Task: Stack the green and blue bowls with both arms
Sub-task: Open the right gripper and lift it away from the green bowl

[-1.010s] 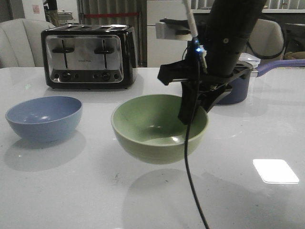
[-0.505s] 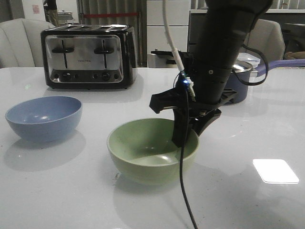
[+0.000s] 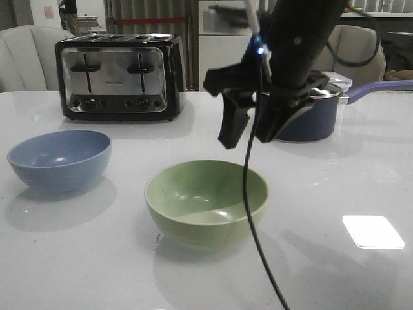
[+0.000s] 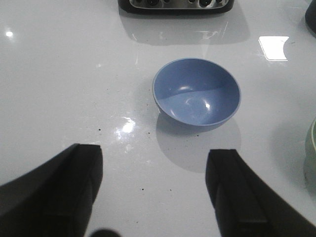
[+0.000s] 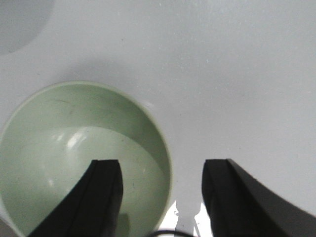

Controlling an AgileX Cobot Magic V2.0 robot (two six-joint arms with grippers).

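The pale green bowl (image 3: 206,201) stands upright on the white table, centre front; it also shows in the right wrist view (image 5: 84,158). My right gripper (image 3: 248,135) hangs open and empty above the bowl's right rim, clear of it; in its wrist view (image 5: 160,170) the jaws straddle the rim from above. The dusty blue bowl (image 3: 59,159) stands at the left, apart from the green one. In the left wrist view my left gripper (image 4: 154,160) is open and empty, some way short of the blue bowl (image 4: 196,92). The left arm does not show in the front view.
A black and chrome toaster (image 3: 120,76) stands at the back left. A dark navy lidded saucepan (image 3: 308,113) with a long handle sits behind the right arm. A black cable (image 3: 248,213) hangs from the right arm across the green bowl. A bright light patch (image 3: 373,230) lies front right.
My right gripper lowered the green bowl onto the table, let go of its rim and rose up and back. The blue bowl has not moved.
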